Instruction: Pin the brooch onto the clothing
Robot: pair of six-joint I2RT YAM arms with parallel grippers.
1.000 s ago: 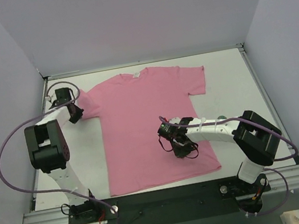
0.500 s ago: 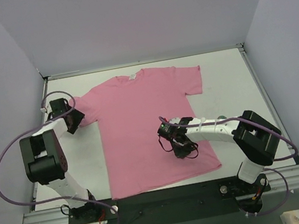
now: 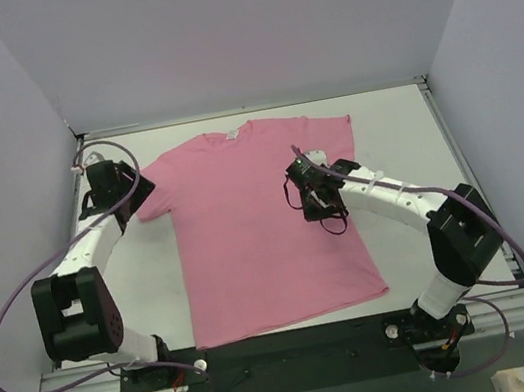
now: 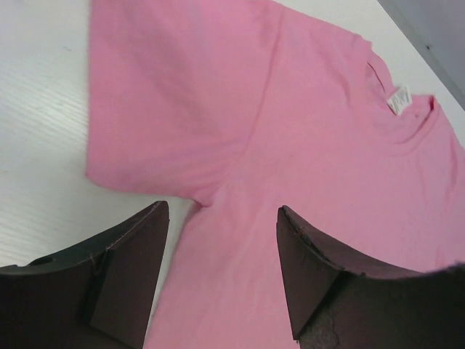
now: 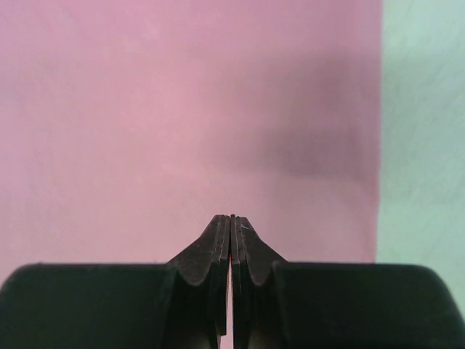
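Observation:
The clothing, a pink T-shirt (image 3: 259, 237), lies flat on the white table with its neckline at the far side. My left gripper (image 3: 130, 205) hovers by the shirt's left sleeve (image 4: 167, 109), open, with nothing between its fingers (image 4: 221, 207). The white neck label (image 4: 398, 98) shows at the upper right of the left wrist view. My right gripper (image 3: 312, 193) is over the shirt's right chest, fingers shut tight together (image 5: 231, 218) above pink cloth (image 5: 182, 109). The brooch is hidden in every view.
White table (image 3: 395, 142) runs to the right of the shirt, and its bare top shows at the right edge of the right wrist view (image 5: 421, 131). Grey walls enclose the table on three sides. A metal rail (image 3: 288, 346) lies along the near edge.
My left gripper has opened, let go of the left sleeve and shifted a little. My right arm has swung from the shirt's lower middle up to its right chest, still shut.

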